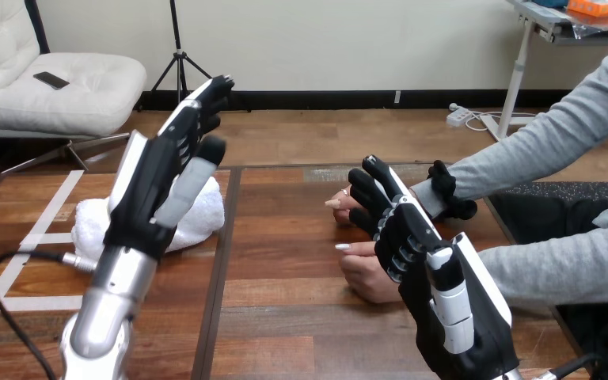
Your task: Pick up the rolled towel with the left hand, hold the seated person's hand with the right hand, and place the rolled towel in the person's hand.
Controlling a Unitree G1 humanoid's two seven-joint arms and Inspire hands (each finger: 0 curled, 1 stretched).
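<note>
Wooden table [301, 332]: carries the rolled towel and the person's hands. All positions below are given relative to the rolled towel.

Left arm [115, 293]: rises from the view's bottom edge, directly in front of the towel.

Right hand [459, 324]: well to the right of the towel, thumb side toward the camera. Its fingers [380, 194] are nearly straight and close together, pointing back toward the towel's side. They lie over the person's upper hand. The thumb [453, 305] lies along the near side of the hand and is not wrapped round anything. The undersides of the fingers are hidden, so contact with the person's hand cannot be confirmed.

Left hand [154, 186]: raised in front of the towel and covering its middle. The fingers [206, 103] are straight and close together, reaching up past the towel's top edge. The thumb [194, 178] stands out beside them. Nothing is held.

Rolled towel [202, 218]: white, lying on the table. It shows on both sides of the left hand.

Person's lower hand [364, 277]: on the table well right of the towel, partly covered by the right hand.

Person's upper hand [340, 202]: partly behind the right hand's fingertips, on the side facing the towel. Only its fingers are visible.
</note>
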